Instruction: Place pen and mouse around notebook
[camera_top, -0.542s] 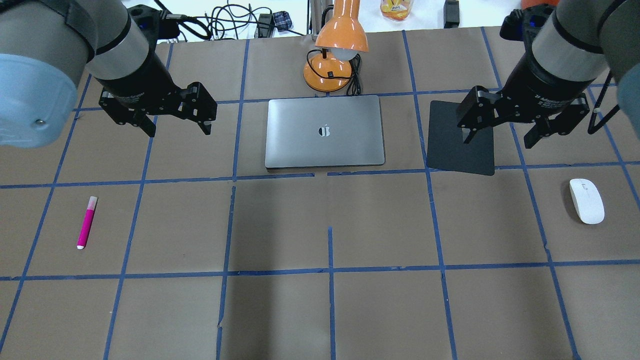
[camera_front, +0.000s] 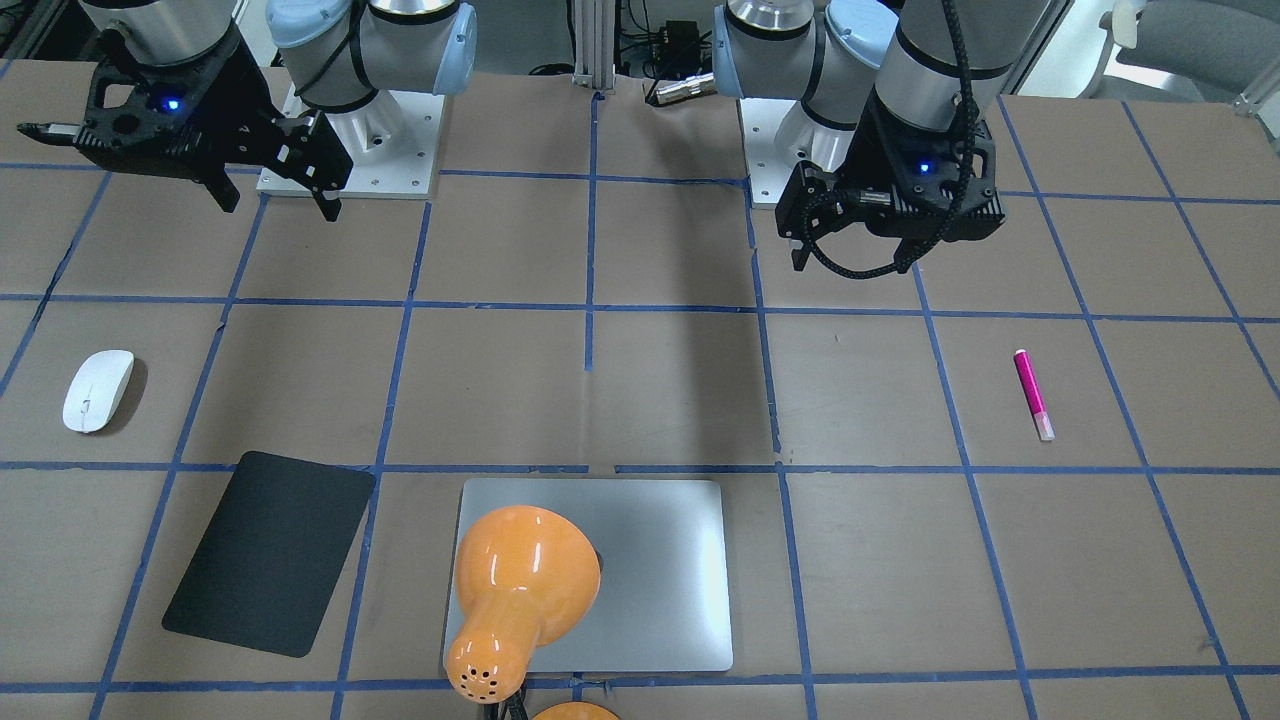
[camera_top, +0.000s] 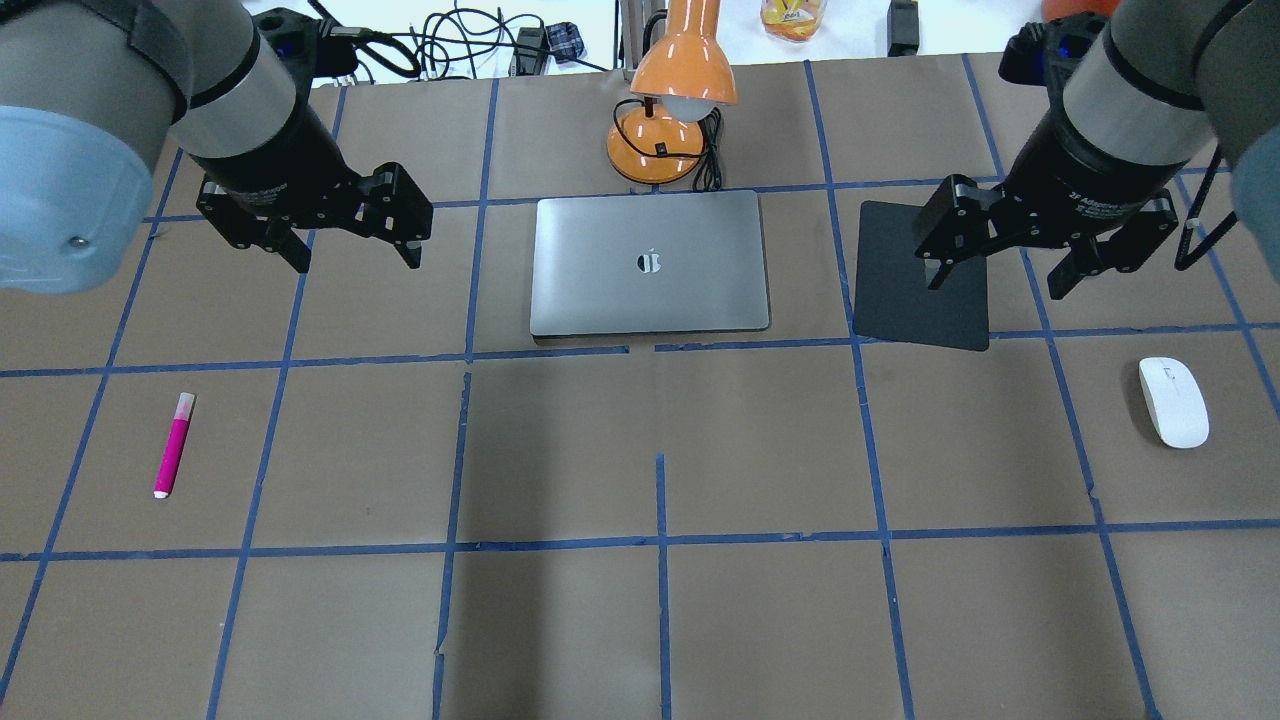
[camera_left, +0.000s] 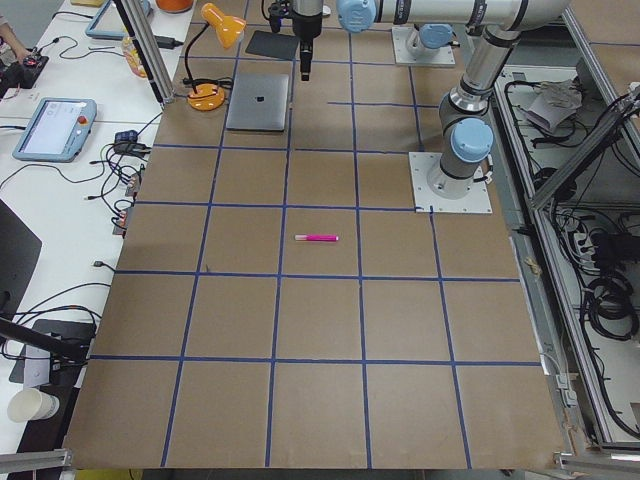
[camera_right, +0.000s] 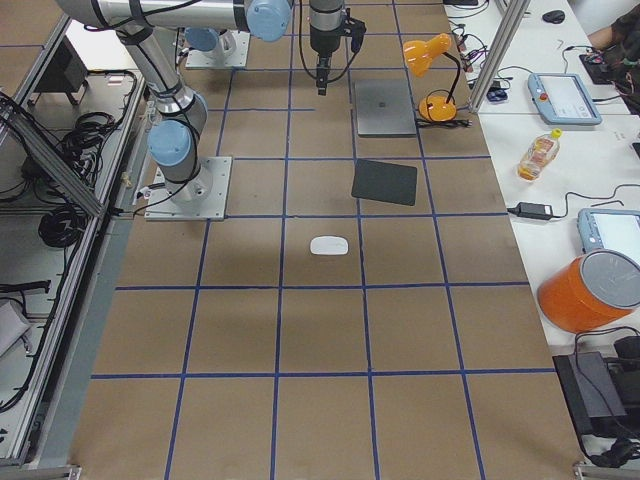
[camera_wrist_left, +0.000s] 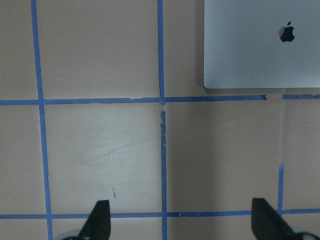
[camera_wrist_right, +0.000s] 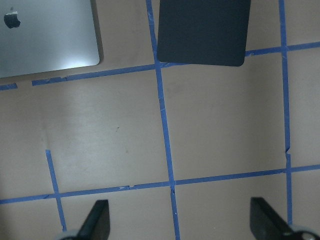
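1. Notebook: silver-grey, closed, logo up, flat on the table. All places below are taken from it.
2. Pen: magenta, pale cap pointing away from my base. Lies loose, well off the notebook's left side and nearer me. Nothing touches it.
3. Mouse: white, well off the notebook's right side, past the black pad and nearer me.
4. My left gripper: fingers spread wide, holding nothing, hanging in the air left of the notebook.
5. My right gripper: fingers spread wide, holding nothing, hanging right of the notebook, nearer me than the pad.
6. Orange lamp: base just beyond the notebook's far edge.
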